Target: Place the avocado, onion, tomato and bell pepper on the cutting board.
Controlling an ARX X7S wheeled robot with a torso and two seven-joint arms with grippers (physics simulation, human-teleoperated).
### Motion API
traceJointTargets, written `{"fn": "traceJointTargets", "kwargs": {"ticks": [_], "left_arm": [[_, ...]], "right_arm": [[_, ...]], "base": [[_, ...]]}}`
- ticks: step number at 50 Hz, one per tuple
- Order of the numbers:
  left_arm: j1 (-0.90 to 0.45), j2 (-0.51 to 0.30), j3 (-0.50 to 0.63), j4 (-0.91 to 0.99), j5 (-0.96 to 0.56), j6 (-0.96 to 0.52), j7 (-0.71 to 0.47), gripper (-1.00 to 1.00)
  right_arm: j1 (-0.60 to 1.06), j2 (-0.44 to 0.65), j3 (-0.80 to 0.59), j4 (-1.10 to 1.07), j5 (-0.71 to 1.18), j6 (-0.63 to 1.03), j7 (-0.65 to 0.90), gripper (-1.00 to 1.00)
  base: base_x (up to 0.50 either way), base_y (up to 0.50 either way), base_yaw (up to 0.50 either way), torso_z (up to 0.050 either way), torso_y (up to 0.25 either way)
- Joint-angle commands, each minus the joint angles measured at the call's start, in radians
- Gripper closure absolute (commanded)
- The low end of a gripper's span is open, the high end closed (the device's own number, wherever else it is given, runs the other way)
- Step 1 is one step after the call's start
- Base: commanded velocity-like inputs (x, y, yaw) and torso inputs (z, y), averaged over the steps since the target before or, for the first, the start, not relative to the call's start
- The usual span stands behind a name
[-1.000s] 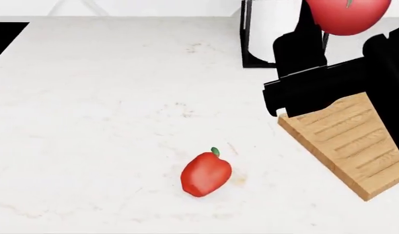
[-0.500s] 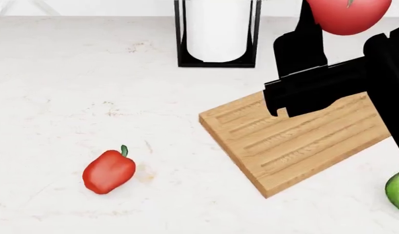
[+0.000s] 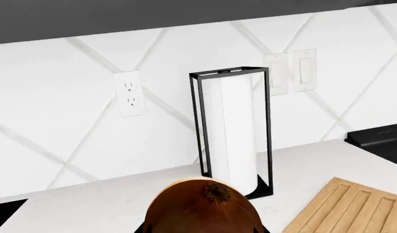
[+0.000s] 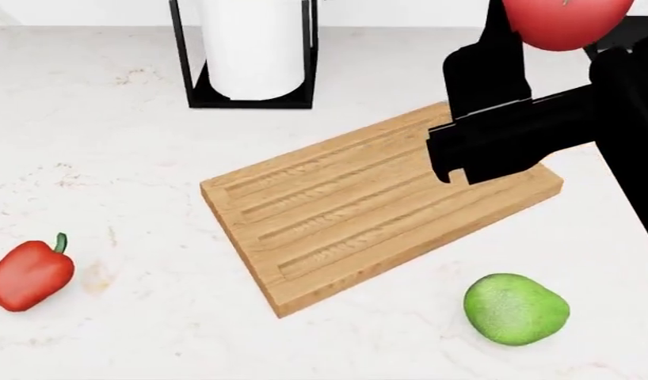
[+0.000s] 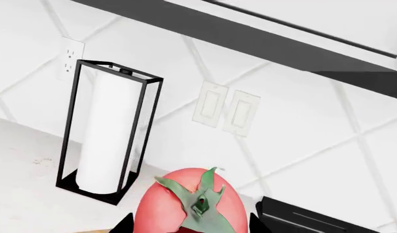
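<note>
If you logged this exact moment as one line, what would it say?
left pincer: holds onion | right pincer: holds tomato | cutting board: bare | bell pepper, avocado: on counter

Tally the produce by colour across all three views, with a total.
Red: 2, the tomato and the bell pepper
Green: 1, the avocado
Golden-brown: 1, the onion
Total: 4

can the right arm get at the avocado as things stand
Probably not yet: the right gripper appears shut on the tomato, so it has no free grasp. The avocado itself lies unobstructed on the counter beside the cutting board.
</note>
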Motion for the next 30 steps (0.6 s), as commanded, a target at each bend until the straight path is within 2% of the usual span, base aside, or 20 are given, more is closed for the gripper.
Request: {"fn": "traceJointTargets", "kwargs": {"ticks": [1, 18, 30], "left_arm": [[0.006, -0.004, -0.004, -0.002, -0.005, 0.014, -0.007, 1.00], [-0.016, -0.013, -0.003, -0.001, -0.022, 0.010, -0.016, 1.00], [-0.005, -0.021, -0.010, -0.007, -0.009, 0.015, -0.003, 1.00]], "right_arm": [[-0.002, -0.008, 0.001, 0.000, -0.017, 0.003, -0.017, 1.00], [-0.008, 0.008, 0.004, -0.002, 0.004, -0.013, 0.000, 1.00], [-0.012, 0.007, -0.005, -0.004, 0.006, -0.015, 0.007, 1.00]], "base": [[0.00, 0.00, 0.00, 0.000, 0.000], [0.00, 0.00, 0.00, 0.000, 0.001], [0.40, 0.00, 0.00, 0.000, 0.001]]}}
